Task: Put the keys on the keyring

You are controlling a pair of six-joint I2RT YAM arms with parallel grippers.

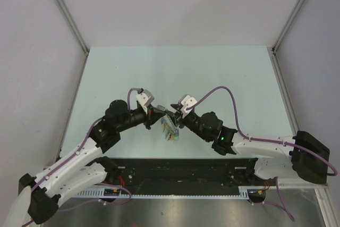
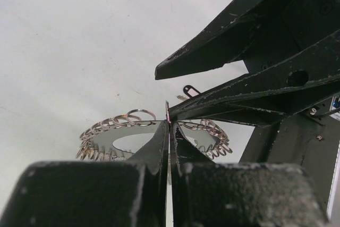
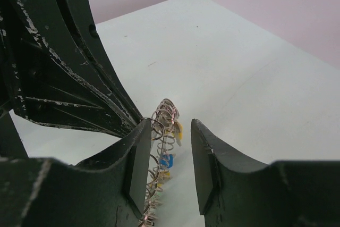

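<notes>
Even, diffuse light and no hard glare for you.
Your wrist views blur the near black fingers (image 2: 159, 184); the keyring (image 2: 127, 131) glints sharply, casting a soft shadow on the pale table (image 1: 212, 73).

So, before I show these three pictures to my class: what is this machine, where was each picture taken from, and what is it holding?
It is two robot arms bolted side by side at the near edge of a pale table. The wide picture looks down from above and behind them. The other two come from cameras on each wrist, so the dark shapes in front are that arm's own jaws. The left gripper is shut on the keyring, a loop of small wire rings lifted off the table. The right gripper has its jaws apart around that ring, where small keys with blue and yellow heads hang. Nothing else shows on the table.
</notes>
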